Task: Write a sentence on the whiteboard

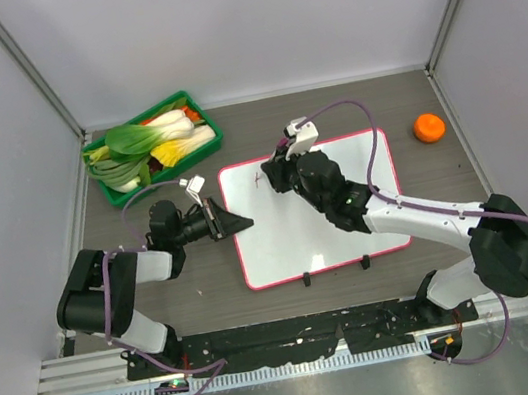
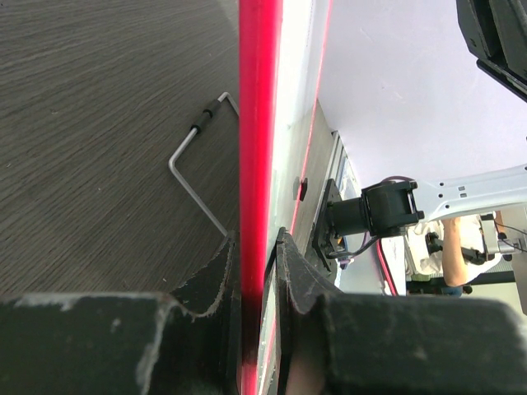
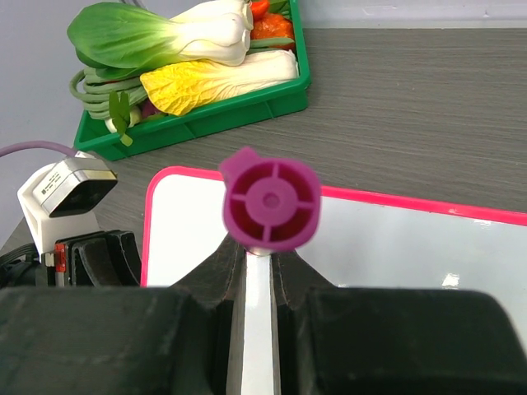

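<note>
The whiteboard [image 1: 296, 238], white with a pink-red frame, lies mid-table. My left gripper [image 1: 239, 224] is shut on its left edge; in the left wrist view the red frame [image 2: 259, 123] runs straight between the jaws of that gripper [image 2: 259, 247]. My right gripper [image 1: 277, 177] hovers over the board's top left corner, shut on a marker with a purple end cap [image 3: 270, 200] and a white barrel. Of the sentence, only a small red mark of crossing strokes shows beside the gripper. The marker's tip is hidden. The board's surface [image 3: 412, 247] lies under the right gripper [image 3: 259, 251].
A green tray [image 1: 213, 137] of bok choy and other vegetables stands at the back left. An orange fruit [image 1: 429, 127] lies at the back right. Two black feet [image 1: 307, 278] stick out at the board's near edge. A bent metal wire [image 2: 193, 156] lies under the board's left side.
</note>
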Robot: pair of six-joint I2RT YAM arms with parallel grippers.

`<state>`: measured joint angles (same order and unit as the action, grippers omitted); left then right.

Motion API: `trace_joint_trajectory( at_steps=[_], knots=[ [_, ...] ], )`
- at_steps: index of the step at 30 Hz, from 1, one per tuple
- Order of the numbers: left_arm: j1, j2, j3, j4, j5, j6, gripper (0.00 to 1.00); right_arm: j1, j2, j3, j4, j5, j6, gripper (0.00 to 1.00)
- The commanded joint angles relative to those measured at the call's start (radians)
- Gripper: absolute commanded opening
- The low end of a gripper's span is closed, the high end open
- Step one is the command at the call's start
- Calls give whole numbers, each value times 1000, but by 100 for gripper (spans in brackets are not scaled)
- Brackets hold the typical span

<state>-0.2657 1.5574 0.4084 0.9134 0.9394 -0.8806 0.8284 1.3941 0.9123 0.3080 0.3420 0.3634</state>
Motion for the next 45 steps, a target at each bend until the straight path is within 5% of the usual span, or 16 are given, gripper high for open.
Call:
trace_joint_trajectory(
  at_steps=[1, 45],
  knots=[
    [-13, 46, -20, -137, -91, 121, 0, -12, -24, -1, -12, 51, -17, 1],
    [-13, 47, -20, -133, -88, 121, 0, -49, -4, 28, 45, 15, 6, 1]
  ],
)
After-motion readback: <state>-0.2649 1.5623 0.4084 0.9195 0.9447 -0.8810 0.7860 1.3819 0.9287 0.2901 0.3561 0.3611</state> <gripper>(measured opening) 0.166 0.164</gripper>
